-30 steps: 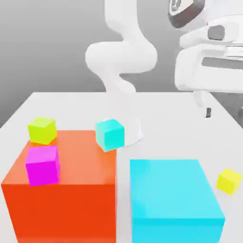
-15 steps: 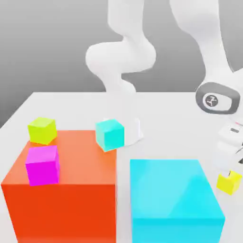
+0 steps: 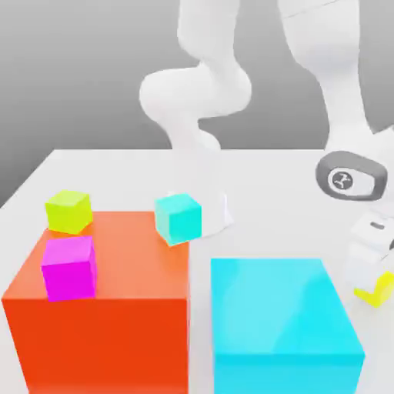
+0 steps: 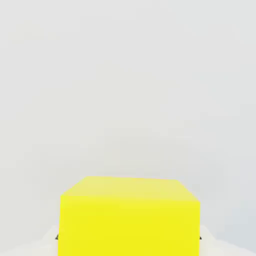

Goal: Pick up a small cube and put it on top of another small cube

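Jaws clamped on yellow cube point(image 4: 129, 217) at desk point(image 3: 115, 169) level, beside cyan block point(image 3: 281, 323); pink cube point(image 3: 69, 267) well apart on red block point(image 3: 115, 338).

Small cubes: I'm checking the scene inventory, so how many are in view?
4. Lime cube and magenta cube on the red-orange block, cyan cube at its far corner, yellow cube under the gripper.

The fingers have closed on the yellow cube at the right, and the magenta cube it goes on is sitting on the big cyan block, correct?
Not quite. The magenta cube sits on the big red-orange block, not the big cyan block, as the exterior view shows. The rest holds: the gripper is shut on the yellow cube at that view's right.
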`<state>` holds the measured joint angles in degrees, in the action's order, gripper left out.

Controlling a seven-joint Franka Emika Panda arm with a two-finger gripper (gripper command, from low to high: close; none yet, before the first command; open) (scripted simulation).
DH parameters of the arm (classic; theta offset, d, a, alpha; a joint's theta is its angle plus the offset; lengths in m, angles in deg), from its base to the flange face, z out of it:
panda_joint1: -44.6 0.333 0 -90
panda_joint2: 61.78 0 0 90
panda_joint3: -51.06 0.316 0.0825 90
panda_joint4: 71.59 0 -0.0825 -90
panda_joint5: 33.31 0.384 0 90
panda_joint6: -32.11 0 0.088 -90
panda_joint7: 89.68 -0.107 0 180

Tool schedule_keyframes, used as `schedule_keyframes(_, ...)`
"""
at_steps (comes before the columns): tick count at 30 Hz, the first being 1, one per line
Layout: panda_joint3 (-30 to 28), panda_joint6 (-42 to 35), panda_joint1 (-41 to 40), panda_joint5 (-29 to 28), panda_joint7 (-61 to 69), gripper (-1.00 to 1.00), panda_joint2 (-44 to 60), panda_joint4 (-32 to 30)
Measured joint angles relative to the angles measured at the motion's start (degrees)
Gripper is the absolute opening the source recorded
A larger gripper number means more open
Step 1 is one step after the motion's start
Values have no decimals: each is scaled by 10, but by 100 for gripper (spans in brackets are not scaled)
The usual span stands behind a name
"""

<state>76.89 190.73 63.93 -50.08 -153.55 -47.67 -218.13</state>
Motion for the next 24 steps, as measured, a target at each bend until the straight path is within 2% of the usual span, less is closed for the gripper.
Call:
schedule_keyframes(1,-1,-17,-11,13,8,-100,-14,3)
schedule_keyframes(7,-96,-150,-113,50,6,-100,-77,75)
schedule_keyframes(12,-159,-266,-247,93,10,-100,-131,142)
schedule_keyframes(18,-237,-403,-372,159,25,-100,-199,222)
schedule_keyframes(22,-245,-354,-384,172,29,-100,-182,192)
schedule_keyframes(23,-245,-340,-384,172,29,100,-177,183)
schedule_keyframes(24,-245,-340,-384,172,29,100,-177,183)
